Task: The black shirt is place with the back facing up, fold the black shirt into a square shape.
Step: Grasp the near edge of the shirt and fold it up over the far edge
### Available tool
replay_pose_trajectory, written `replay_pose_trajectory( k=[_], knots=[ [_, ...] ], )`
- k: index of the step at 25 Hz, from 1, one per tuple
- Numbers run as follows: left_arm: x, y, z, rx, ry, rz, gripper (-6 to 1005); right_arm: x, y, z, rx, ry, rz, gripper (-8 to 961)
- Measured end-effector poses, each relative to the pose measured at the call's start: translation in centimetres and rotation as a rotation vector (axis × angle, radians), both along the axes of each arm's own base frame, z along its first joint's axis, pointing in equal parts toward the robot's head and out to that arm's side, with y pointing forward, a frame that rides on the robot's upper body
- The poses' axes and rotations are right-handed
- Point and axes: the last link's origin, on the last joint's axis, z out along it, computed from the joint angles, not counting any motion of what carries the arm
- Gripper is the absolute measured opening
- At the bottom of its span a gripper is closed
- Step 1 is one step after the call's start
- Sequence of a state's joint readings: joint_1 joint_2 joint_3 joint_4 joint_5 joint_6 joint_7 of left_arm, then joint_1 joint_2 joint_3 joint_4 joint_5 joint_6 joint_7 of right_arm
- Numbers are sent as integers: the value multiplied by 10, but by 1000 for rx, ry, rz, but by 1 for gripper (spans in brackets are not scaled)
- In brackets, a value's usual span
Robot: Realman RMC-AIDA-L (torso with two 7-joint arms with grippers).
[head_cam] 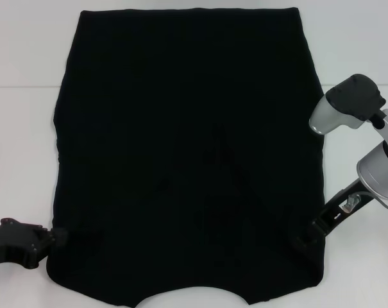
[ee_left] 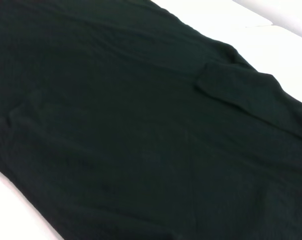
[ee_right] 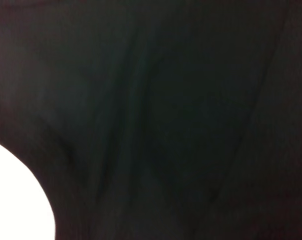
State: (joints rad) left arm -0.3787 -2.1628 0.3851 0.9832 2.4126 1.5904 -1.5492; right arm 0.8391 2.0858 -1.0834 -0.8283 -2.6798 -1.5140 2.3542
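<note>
1. Left tool (head_cam: 56,237) sits at the near left edge of the black shirt (head_cam: 187,154); its grip cannot be told.
2. Right tool (head_cam: 303,242) rests on the shirt's near right corner, grip unclear.
3. Between both tools the shirt lies flat on the white worktop (head_cam: 27,58), sleeves folded in.
</note>
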Motion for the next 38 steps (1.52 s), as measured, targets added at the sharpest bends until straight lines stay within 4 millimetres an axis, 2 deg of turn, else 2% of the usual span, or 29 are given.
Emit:
replay_pose_trajectory(
  k=[17,34,38],
  knots=[
    [-1,2,1,13,8,2,13,-11,2,-9,-19,-38,22,520],
    [-2,1,1,14,7,2,14,-15,-1,-18,-44,-115,40,489],
    [-1,2,1,14,8,0,14,-18,-1,-20,-47,-126,47,323]
  ],
)
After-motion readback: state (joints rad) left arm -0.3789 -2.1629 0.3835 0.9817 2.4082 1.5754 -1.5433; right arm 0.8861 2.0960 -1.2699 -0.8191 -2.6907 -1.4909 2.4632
